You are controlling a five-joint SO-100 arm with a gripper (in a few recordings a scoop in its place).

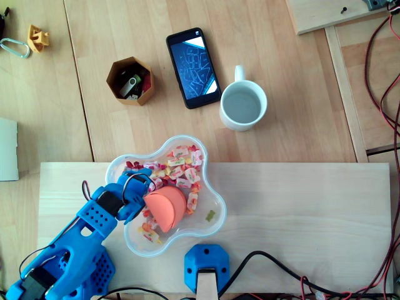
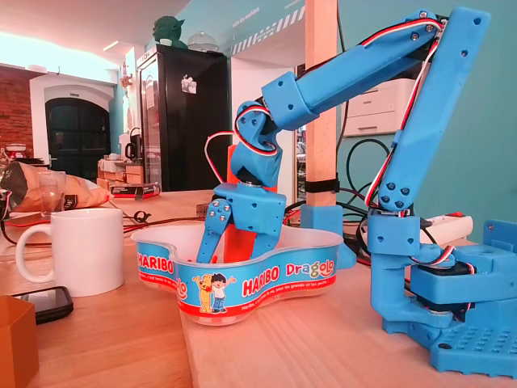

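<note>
A clear, wavy-rimmed Haribo bowl (image 1: 217, 206) (image 2: 242, 283) stands on a pale wooden board and holds several wrapped candies (image 1: 179, 166). My blue gripper (image 1: 150, 209) (image 2: 226, 246) reaches down into its left half from the lower left of the overhead view. Both fingers are blue (image 2: 214, 230). An orange, rounded, scoop-like piece (image 1: 166, 208) lies over the candies. The fingers are partly open, and their tips are hidden among the candies and behind the bowl's wall, so anything held cannot be seen.
Behind the bowl stand a white mug (image 1: 242, 106) (image 2: 81, 250), a black phone (image 1: 193, 67) and a brown hexagonal box (image 1: 130, 81) with USB sticks. A blue mount (image 1: 206, 262) sits at the board's front edge. Cables run along the right side.
</note>
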